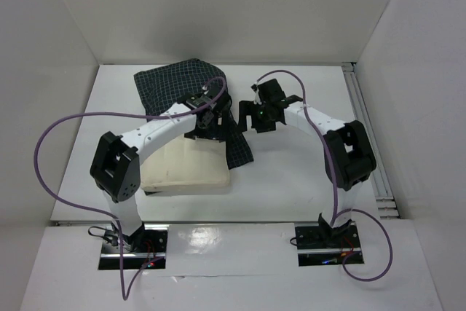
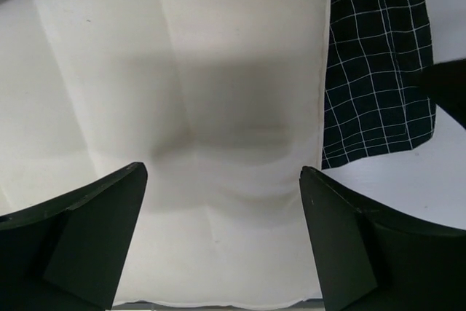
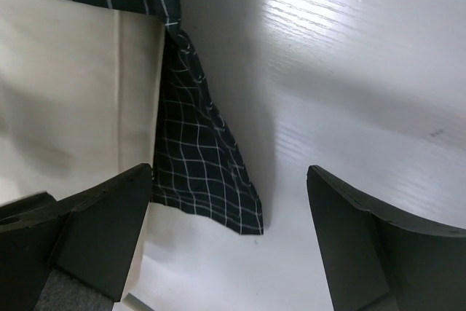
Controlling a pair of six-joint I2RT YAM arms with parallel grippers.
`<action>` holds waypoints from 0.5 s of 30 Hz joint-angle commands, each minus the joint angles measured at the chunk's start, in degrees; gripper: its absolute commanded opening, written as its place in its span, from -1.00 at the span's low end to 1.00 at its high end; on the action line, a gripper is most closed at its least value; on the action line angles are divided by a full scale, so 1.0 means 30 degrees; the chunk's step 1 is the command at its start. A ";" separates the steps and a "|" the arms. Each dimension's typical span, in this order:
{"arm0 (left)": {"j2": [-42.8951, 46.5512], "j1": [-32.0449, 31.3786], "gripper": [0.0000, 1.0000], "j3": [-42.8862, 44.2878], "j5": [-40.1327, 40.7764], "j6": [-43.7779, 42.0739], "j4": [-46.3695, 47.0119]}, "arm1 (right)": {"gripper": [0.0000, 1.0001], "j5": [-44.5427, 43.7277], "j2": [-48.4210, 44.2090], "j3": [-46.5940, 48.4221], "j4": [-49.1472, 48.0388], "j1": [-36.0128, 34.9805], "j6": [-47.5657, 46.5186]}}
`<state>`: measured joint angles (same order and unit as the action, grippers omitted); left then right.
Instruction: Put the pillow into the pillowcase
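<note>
The left pincer [image 2: 222, 242], a pair of black fingers [image 2: 87, 238] on a white arm, is hanging with its jaws spread wide and gripping nothing. It is hovering over the soft, cream rectangular pillow [image 2: 218, 71], one finger on each side of a shallow, shadowed dip in the cloth. Whether the fingertips are touching the cushion cannot be told.

In the overhead view, the pillow [image 1: 186, 169] is lying flat on the glossy white table [image 1: 306, 172], in front of the left arm, with most of its surface uncovered. The dark navy fabric pillowcase [image 1: 171, 85] with a fine white grid check is lying crumpled beyond it, towards the back wall. A narrow flap of that cloth is trailing down along the pillow's right edge and ending in a point on the table.

The right pincer [image 3: 233, 245] is also spread wide and holding nothing. It is hanging above bare table [image 3: 349, 71] just beside the flap of pillowcase [image 3: 196, 165], with its left finger [image 3: 95, 238] over the pillow's edge [image 3: 65, 92]. In this view, checked cloth is lying across the pillow's far end; whether that end is inside the opening cannot be told.

In the overhead view, the two pincers [image 1: 207, 116] [image 1: 253, 116] are near each other, with the flap between them.
</note>
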<state>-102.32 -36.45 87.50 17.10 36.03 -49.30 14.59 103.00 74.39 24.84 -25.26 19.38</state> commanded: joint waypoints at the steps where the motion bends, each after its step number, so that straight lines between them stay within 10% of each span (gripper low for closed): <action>1: -0.0666 -0.0476 1.00 0.0392 0.0542 -0.0380 -0.0120 | 0.87 0.0408 0.1257 0.1190 -0.0603 -0.0253 -0.0687; 12: -0.3975 -0.0478 1.00 0.2471 0.1269 -0.0585 0.0056 | 0.12 0.2927 0.2639 0.0516 -0.3093 -0.0253 0.0101; 15: -0.4418 -0.0041 0.64 0.1919 0.0340 -0.0350 0.0549 | -0.24 0.3396 0.2815 0.0107 -0.3300 -0.0253 0.0280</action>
<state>-113.65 -37.89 93.62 18.81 35.88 -48.75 21.67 111.15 75.35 19.31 -25.65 19.29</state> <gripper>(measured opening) 0.870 0.414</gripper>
